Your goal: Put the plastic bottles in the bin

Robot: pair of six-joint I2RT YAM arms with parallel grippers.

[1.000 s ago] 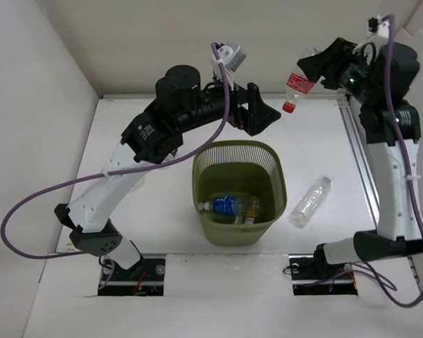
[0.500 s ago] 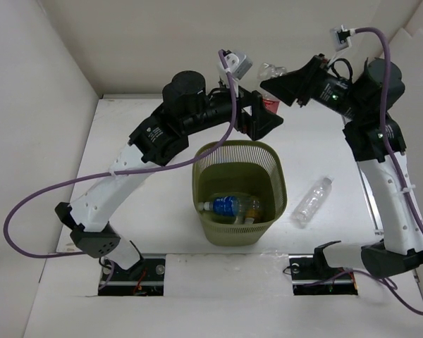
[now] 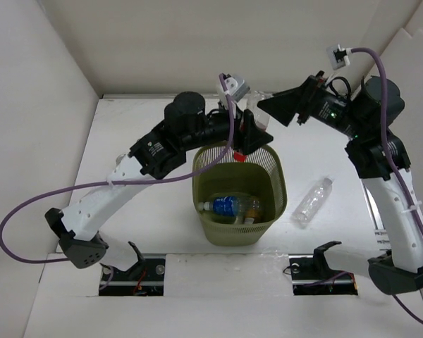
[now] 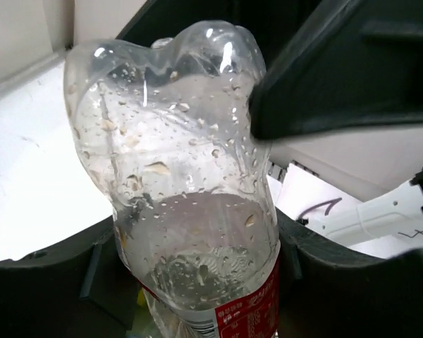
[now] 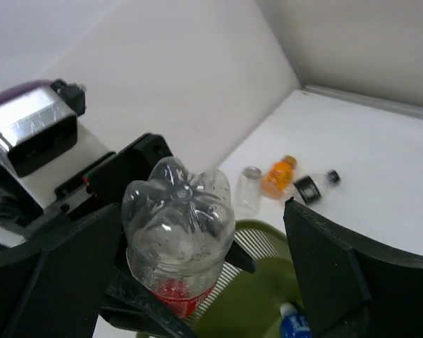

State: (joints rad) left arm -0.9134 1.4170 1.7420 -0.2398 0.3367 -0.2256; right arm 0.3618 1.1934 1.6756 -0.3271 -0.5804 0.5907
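Observation:
A clear plastic bottle with a red label (image 5: 176, 232) hangs base-up over the far rim of the olive-green mesh bin (image 3: 197, 176). My left gripper (image 3: 256, 132) is shut on it at the label, one jaw pressed on each side (image 4: 197, 282). My right gripper (image 5: 204, 211) is open around the bottle's base, its fingers (image 5: 338, 274) standing well apart from it. Inside the bin lie a blue-labelled bottle (image 3: 225, 205) and an orange-tinted one (image 3: 251, 208). Another clear bottle (image 3: 311, 200) lies on the table right of the bin.
The right wrist view shows a small clear jar (image 5: 248, 190), an orange bottle (image 5: 278, 176) and a black-labelled bottle (image 5: 314, 186) on the table beyond the bin. White walls enclose the table at left, back and right.
The right gripper brought the red-labelled bottle over to the left gripper and opened. The left gripper closed on the bottle and sank slightly toward the bin's rim.

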